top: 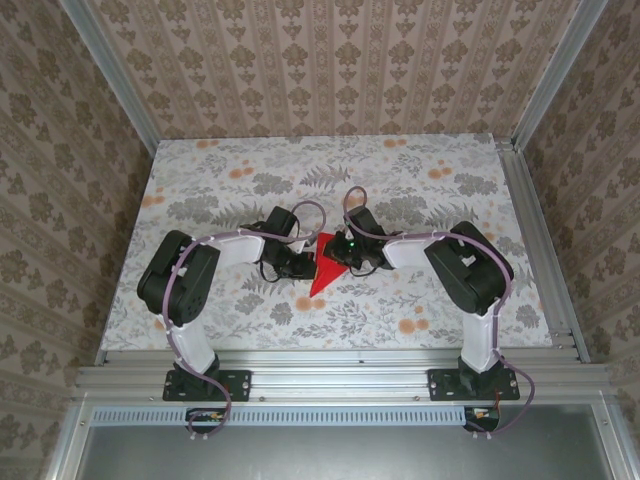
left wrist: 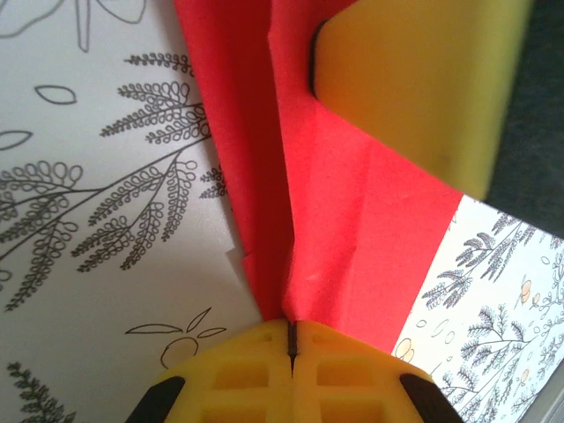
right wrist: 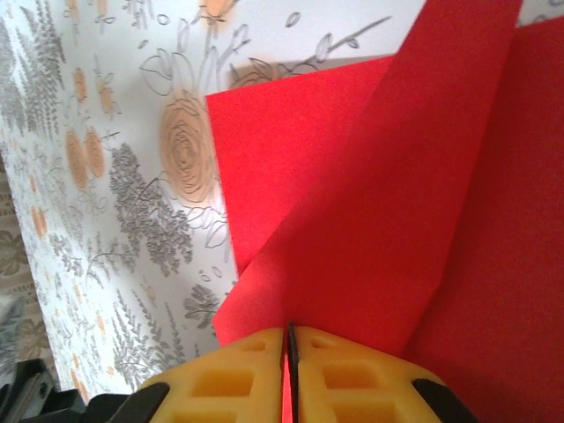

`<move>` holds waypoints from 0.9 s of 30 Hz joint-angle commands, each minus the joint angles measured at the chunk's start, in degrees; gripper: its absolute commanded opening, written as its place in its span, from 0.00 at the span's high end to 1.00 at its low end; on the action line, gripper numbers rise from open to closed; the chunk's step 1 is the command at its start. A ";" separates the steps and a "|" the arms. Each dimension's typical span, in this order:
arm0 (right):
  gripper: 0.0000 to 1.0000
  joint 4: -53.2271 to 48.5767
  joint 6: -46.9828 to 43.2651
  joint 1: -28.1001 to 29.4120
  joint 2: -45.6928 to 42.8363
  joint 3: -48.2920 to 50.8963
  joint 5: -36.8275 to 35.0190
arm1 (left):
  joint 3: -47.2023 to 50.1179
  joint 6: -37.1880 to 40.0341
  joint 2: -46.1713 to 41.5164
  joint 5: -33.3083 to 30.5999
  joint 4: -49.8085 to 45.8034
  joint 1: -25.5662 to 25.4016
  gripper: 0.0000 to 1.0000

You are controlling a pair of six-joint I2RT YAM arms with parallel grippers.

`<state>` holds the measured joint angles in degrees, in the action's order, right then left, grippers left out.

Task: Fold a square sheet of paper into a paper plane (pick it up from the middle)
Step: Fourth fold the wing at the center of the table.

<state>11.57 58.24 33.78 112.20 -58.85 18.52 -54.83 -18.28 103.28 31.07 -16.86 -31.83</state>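
step: mid-fold, sheet of paper [top: 322, 272] was part-creased
left jaws: pinched tight on it
right jaws: part open around it
next: probably pressing the crease flat

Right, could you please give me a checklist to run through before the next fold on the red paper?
1. Left gripper shut on the red paper: ok, fingers meet with the paper pinched between them.
2. Right gripper shut on the paper: not yet, part open with the paper between its fingers.
3. Grippers apart from each other: ok, the right one's finger sits further along the paper.
4. Earlier folds in place: ok, overlapping layers and creases show.
5. Folds even on both sides: cannot tell, the close views are partial.
6. Paper lifted off the table: cannot tell.
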 commanded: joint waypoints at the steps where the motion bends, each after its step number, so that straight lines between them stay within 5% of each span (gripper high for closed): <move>1: 0.86 -1.64 -1.46 0.23 1.51 -2.01 1.17 | 0.47 2.07 2.88 -1.84 -2.10 -0.77 0.97; 14: 0.87 -6.07 -2.99 0.41 3.15 -3.66 1.09 | 0.52 2.68 2.20 -0.81 -1.43 -0.77 0.92; 27: 0.88 -9.33 -4.56 0.76 3.43 -3.59 0.38 | -2.71 0.19 -4.18 -0.87 -5.90 -0.44 0.74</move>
<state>6.96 55.11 34.02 114.15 -62.22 18.92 -55.27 -17.56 101.78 31.05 -19.22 -32.38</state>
